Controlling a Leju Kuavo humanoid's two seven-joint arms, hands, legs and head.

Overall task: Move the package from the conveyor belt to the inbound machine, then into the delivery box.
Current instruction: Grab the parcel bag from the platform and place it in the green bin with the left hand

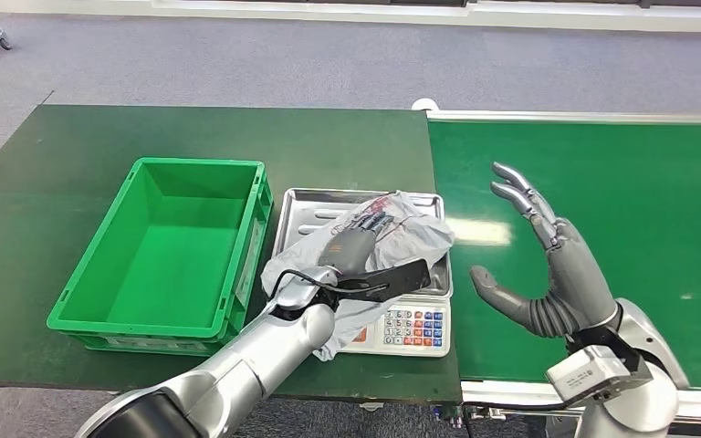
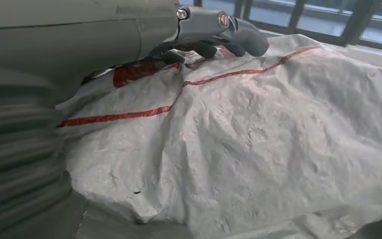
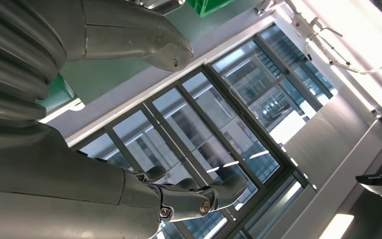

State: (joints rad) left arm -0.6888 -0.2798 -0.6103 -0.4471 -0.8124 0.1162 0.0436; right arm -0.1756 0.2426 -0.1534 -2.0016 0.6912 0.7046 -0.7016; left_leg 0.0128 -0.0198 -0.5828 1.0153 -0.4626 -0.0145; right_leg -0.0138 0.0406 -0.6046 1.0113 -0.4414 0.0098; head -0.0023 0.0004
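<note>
Package (image 1: 402,233), a crumpled grey plastic mailer bag with red markings, lying on the steel tray of the weighing scale (image 1: 411,327) with its coloured keypad, just right of table centre. Already off the green conveyor belt (image 1: 602,182) at three o'clock, so first leg judged done. Left hand (image 1: 356,242) resting on top of the bag, fingers laid over it in the left wrist view; cannot tell whether actually gripping. Right hand (image 1: 548,265) raised above the belt, fingers spread wide, holding nothing. Green plastic crate (image 1: 169,251) at nine o'clock of the scale, nothing in it yet. Remaining: lifting the bag and dropping it into the crate.
</note>
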